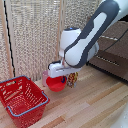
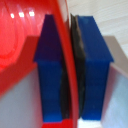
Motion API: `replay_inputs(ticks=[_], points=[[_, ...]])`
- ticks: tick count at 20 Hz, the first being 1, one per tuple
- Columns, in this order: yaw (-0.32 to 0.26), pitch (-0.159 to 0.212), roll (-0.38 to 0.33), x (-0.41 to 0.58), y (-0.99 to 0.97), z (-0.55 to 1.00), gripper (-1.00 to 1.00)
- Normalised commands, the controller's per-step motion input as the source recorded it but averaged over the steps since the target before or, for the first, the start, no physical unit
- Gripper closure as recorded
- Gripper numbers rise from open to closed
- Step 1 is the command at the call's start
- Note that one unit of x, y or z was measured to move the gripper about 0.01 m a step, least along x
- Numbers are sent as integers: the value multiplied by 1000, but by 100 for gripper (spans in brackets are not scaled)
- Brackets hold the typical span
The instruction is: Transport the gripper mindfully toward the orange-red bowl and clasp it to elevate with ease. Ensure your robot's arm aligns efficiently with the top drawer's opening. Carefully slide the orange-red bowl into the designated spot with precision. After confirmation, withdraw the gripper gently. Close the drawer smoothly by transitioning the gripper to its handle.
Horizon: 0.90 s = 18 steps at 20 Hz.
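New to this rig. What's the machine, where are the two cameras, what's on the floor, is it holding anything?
The machine is a bulky white and grey robot arm ending in a white blocky gripper with two blue-tipped fingers.

The exterior view comes from a camera off the arm, watching the whole scene. The wrist view comes from a camera on the wrist, looking straight down the fingers.

On the light wooden floor sit a red mesh basket with a blue rim and a dark brown wooden dresser on the exterior view's right.

Held: yes, a small round orange-red plastic bowl. In the wrist view the bowl's thin red wall runs between the two blue pads, which are shut on it.
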Motion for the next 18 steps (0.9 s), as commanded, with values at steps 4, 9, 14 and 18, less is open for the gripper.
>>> replay_inputs(ticks=[4,9,14,18], points=[[29,0,0,303,-33,877,100],[0,8,0,452,-126,905,100],[0,32,0,522,-137,873,100],[0,67,0,650,-146,817,100]])
